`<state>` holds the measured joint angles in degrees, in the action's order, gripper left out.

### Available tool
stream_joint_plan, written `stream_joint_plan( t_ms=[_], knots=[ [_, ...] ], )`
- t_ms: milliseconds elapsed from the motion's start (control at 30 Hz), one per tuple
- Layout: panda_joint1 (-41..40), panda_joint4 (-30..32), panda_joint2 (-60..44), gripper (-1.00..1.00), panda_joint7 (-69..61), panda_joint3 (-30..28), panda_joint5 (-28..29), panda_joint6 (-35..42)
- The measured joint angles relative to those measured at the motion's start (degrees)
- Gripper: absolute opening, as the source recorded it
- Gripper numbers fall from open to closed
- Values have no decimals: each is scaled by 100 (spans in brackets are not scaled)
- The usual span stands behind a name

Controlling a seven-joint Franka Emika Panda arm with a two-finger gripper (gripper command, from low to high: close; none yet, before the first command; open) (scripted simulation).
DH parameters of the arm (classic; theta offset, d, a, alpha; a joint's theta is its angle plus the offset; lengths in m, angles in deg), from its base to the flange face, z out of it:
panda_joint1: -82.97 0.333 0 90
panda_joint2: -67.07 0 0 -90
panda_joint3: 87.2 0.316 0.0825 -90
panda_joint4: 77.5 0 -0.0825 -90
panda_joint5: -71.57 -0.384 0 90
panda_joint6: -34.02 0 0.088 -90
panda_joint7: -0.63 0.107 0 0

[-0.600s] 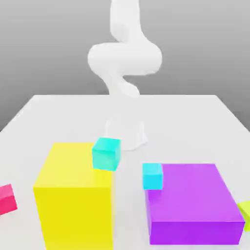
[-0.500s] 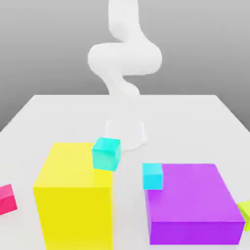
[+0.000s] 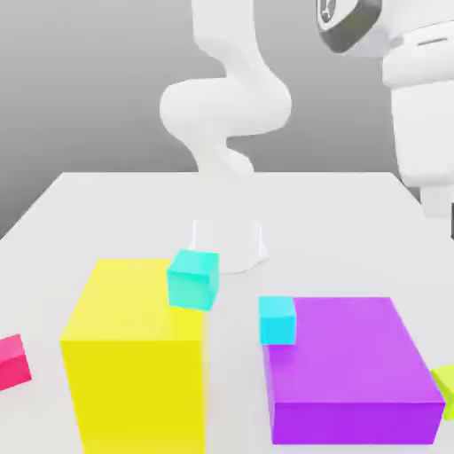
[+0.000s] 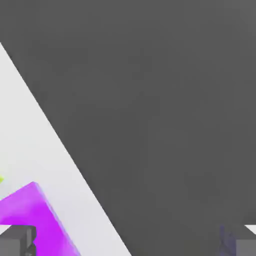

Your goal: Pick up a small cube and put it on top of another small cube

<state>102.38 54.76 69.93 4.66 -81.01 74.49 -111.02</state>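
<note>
My end effector [image 4: 128, 242] has its fingers spread wide apart with nothing between them; in the hand view the two fingertips [image 4: 17, 241] sit at opposite sides of the picture, and past them I see the bench [image 4: 35, 135] edge running diagonally, with dark floor beyond. In the exterior view my hand hangs high over the bench's edge on that view's right, well above everything.

Below me, nearest that edge, is the small cube [image 3: 446, 387], lime yellow-green, just beside the purple block [image 3: 350, 368] on its outer side, near the bench's front corner on the exterior view's right. Only a sliver of it shows in the hand view.

Further out, one cyan cube [image 3: 277, 319] rests against the purple block's other top corner, and a second cyan cube [image 3: 193, 278] sits tilted at the top corner of the yellow block [image 3: 133, 355]. A pink cube [image 3: 12, 360] lies by the opposite edge.

I judge the step in hand is the approach to the lime cube. To do it well, I should centre over the cube before descending, turn my fingers so neither lands on the purple block alongside, and come down straight, closing only once the cube sits squarely between them.
</note>
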Motion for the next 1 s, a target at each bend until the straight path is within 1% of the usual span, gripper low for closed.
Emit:
stream_joint_plan(
  t_ms=[67, 200, 333, 467, 500, 733, 867, 1000],
  knots=[
    [217, 4, -417, 0, -385, 88, 55, -127],
    [391, 12, -1255, 0, -1115, 289, 222, -379],
    [581, 12, -2106, 0, -1747, 526, 507, -628],
    [796, -130, -2941, 0, -1702, 355, 818, -1185],
    [852, -169, -3126, -100, -1664, 289, 878, -1326],
    [861, -176, -3162, -100, -1658, 280, 892, -1342],
    [701, -24, -2474, -100, -1856, 496, 625, -809],
    [463, 411, -1639, -100, -1926, 361, 552, -436]
  ],
)
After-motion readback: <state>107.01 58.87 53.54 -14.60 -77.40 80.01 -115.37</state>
